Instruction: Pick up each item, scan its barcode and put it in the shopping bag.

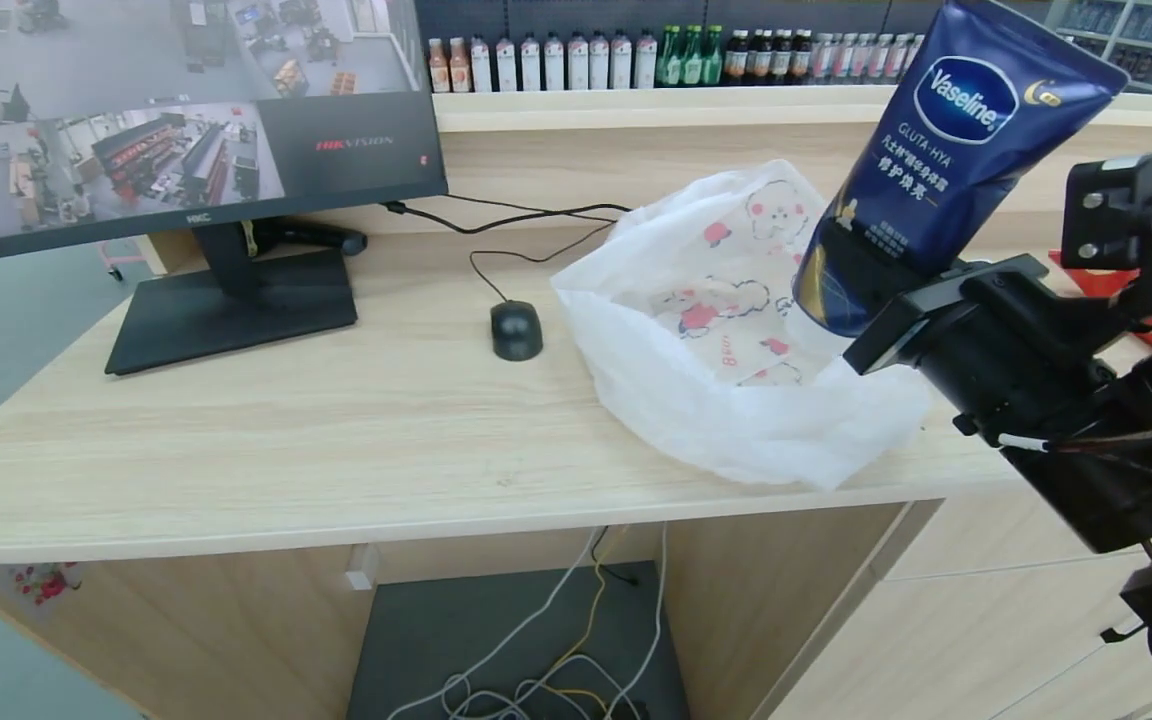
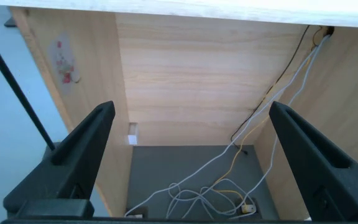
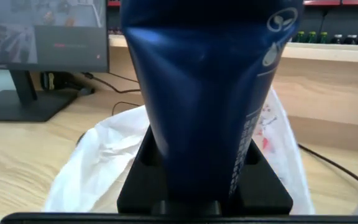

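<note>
A shop checkout — a pale wood counter (image 1: 336,430). Rows of bottles (image 1: 676,58) line a shelf well beyond the jaws of the right gripper (image 3: 199,168). A shopping bag (image 1: 726,330) lies just past them, and far to their left a monitor (image 1: 176,110) shows security-camera views of aisles.

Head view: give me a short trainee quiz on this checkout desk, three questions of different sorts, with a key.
1. True or false: the right pincer is shut on the blue lotion tube.
2. What lies on the desk between the monitor and the shopping bag?
A. computer mouse
B. keyboard
C. calculator
3. Fill in: the left pincer is ____ (open or shut).

Key: 1 true; 2 A; 3 open.
</note>
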Controlling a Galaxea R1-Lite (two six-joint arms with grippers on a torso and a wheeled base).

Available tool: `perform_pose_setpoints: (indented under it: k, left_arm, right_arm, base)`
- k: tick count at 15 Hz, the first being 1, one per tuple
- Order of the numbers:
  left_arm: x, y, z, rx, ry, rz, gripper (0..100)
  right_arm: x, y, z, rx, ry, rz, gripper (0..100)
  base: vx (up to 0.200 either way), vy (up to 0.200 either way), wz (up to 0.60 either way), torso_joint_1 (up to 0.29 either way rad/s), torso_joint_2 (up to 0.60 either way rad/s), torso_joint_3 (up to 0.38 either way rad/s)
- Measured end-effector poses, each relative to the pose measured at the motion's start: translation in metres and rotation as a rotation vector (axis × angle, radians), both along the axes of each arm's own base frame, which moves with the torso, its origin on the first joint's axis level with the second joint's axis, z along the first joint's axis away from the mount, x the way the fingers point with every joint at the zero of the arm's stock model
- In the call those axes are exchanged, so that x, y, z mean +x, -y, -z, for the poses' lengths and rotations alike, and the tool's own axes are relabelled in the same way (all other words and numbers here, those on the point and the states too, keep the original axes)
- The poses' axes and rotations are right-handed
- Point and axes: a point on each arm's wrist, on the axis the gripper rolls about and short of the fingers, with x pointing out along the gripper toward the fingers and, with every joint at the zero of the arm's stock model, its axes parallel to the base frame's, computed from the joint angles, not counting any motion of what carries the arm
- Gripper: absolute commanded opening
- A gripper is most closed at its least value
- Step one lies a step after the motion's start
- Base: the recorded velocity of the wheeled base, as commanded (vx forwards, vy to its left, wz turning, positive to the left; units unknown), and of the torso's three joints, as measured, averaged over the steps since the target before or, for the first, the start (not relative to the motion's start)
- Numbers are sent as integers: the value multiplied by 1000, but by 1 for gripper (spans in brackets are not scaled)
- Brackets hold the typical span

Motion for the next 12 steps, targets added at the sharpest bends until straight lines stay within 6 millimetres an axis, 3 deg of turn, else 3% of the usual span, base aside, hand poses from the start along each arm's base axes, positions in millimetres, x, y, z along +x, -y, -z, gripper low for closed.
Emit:
perform_pose_setpoints:
  k: [6, 12]
  left_arm:
    - [0, 0, 0, 1, 0, 1, 100]
    - [0, 0, 0, 2, 0, 1, 100]
  right_arm:
    - [-4, -12, -2, -21, -19, -42, 0]
    - [16, -26, -27, -52, -83, 28, 0]
  base:
    - [0, 0, 0, 0, 0, 0]
    - [0, 0, 0, 0, 0, 0]
